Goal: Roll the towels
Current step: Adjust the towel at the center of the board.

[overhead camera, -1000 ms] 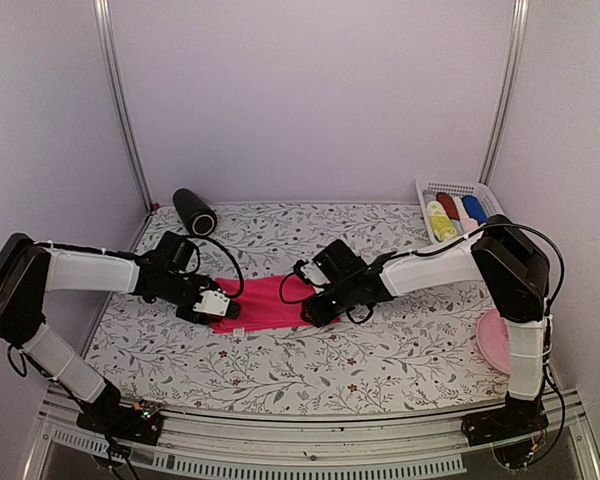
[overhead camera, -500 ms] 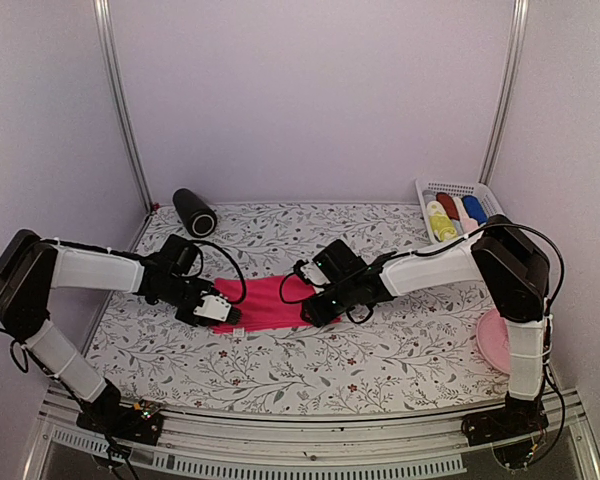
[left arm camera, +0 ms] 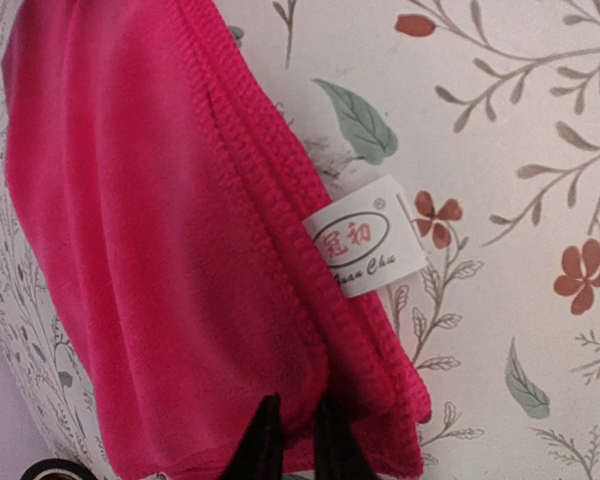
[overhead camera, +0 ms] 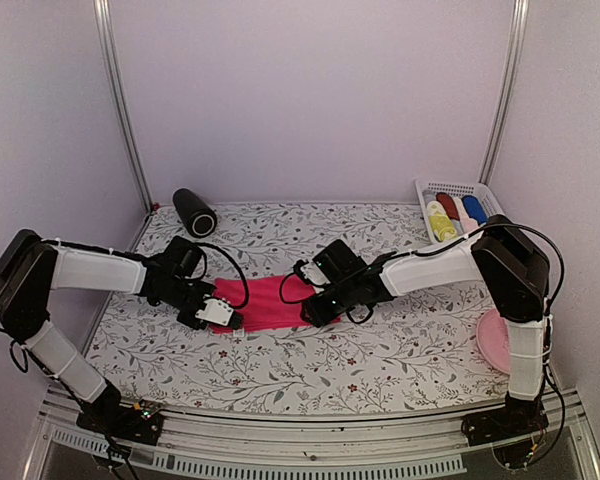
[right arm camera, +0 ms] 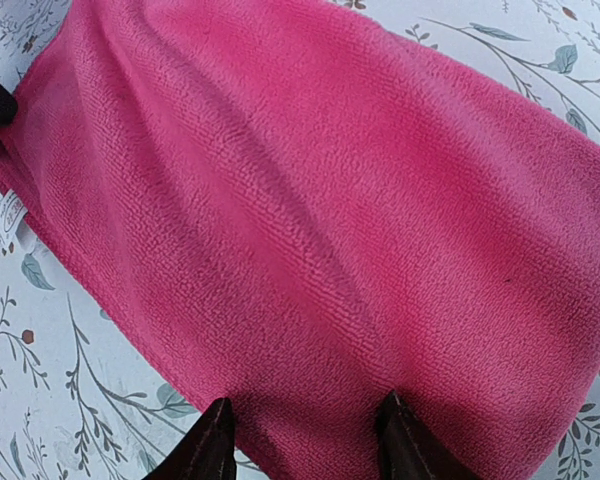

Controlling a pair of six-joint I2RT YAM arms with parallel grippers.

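Towels show in two places: a hot-pink towel (overhead camera: 270,302) lies spread near the middle of the flower-printed table (overhead camera: 380,350), and four short rolls sit far to its right. Pale lilac walls (overhead camera: 310,100) close the space behind the towel, with a metal post (overhead camera: 120,100) rising back-left of it and another post (overhead camera: 505,90) back-right. A black cylinder (overhead camera: 193,211) lies on its side behind and left of the towel. Behind and well right of the towel, a white basket (overhead camera: 458,188) holds a yellow roll (overhead camera: 439,220), a red roll (overhead camera: 448,206), a pale roll (overhead camera: 463,212) and a blue roll (overhead camera: 475,209). A pink plate (overhead camera: 492,340) sits at the table's edge, far right of the towel.

The left arm reaches in low from the left. The left gripper (overhead camera: 223,314) is at the towel's left end, its jaws drawn close and pinching the hemmed edge near the white label (left arm camera: 368,238). The right arm stretches in from the right, its elbow raised. The right gripper (overhead camera: 313,308) is at the towel's right end, its jaws spread and both tips pressed down on the cloth
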